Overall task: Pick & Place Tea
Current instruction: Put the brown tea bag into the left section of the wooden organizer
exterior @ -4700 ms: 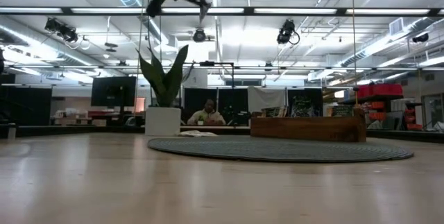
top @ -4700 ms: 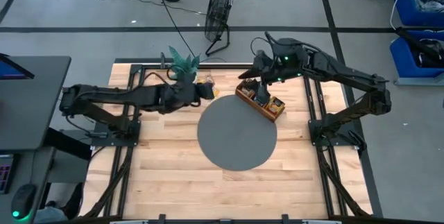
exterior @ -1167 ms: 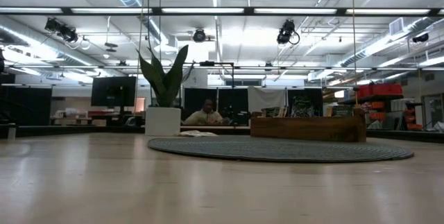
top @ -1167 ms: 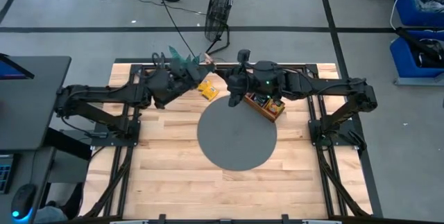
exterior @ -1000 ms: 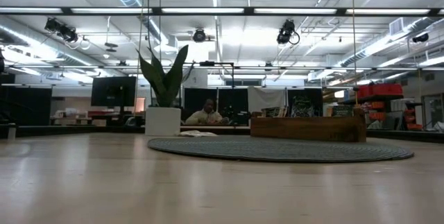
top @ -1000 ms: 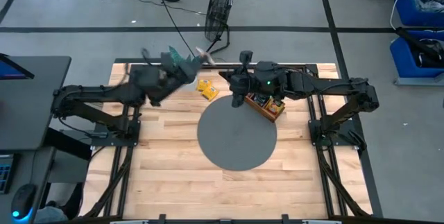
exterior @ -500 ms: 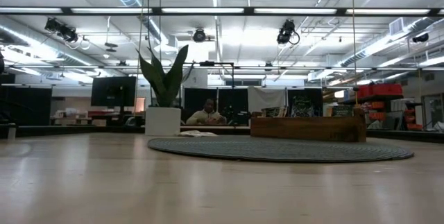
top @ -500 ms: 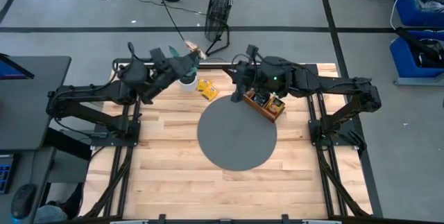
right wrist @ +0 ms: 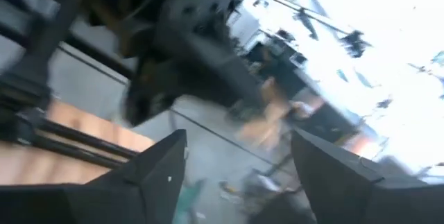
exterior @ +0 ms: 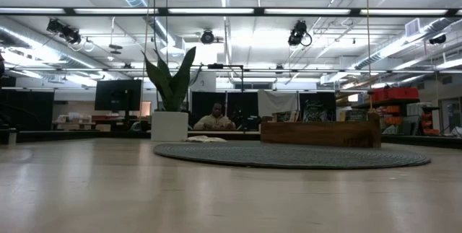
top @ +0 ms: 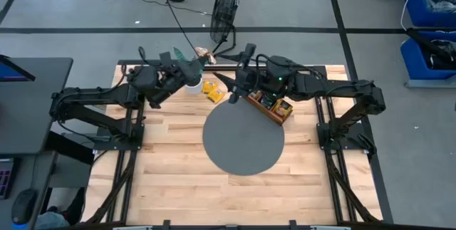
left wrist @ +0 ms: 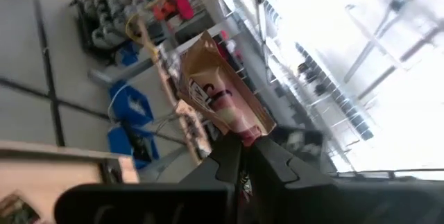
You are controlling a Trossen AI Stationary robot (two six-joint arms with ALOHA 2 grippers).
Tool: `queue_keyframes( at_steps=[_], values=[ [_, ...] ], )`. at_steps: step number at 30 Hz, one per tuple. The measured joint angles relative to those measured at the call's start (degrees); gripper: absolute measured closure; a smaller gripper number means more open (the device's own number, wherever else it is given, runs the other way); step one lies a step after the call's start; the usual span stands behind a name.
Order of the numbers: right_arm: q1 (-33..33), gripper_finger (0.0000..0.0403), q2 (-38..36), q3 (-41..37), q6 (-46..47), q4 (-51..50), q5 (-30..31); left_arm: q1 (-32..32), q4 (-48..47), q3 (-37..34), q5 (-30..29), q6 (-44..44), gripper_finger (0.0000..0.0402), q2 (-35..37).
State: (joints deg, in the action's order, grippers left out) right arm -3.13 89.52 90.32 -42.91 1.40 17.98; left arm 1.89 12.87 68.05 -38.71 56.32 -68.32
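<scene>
On the desk: round grey mat mid-desk, wooden tray at its far right edge with packets inside, potted plant at far edge, small pile of yellow tea packets just beside plant. Left gripper raised above far edge, jaws pinched on a whitish-pink tea packet held in air. Right gripper close by, between pile and tray, jaws spread wide, empty. Step judged: transfer of lifted packet, maybe handover. Next likely needs right jaws aligned on packet's free edge, or carry to tray compartment.
</scene>
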Motion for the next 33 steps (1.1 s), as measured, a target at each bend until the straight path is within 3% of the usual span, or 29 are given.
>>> queue_keyframes(
  at_steps=[5,17,29,33],
  values=[
    [0.3,0.0140,1.1,0.0,-4.8,3.2,3.8,-0.4,-0.5,-0.1,0.0,3.3,0.0373,-1.5],
    [0.2,0.0237,1.2,0.0,-9.3,-2.9,3.0,-0.9,0.6,-0.1,-0.1,10.8,0.0372,-3.8],
    [0.2,0.0250,1.2,0.0,-12.6,-3.4,6.5,-0.9,0.9,-0.1,0.0,13.6,0.0372,-3.9],
    [0.2,0.0276,1.2,0.0,-13.2,-2.6,7.1,-0.9,0.9,-0.1,0.0,13.6,0.0372,-3.9]
  ],
)
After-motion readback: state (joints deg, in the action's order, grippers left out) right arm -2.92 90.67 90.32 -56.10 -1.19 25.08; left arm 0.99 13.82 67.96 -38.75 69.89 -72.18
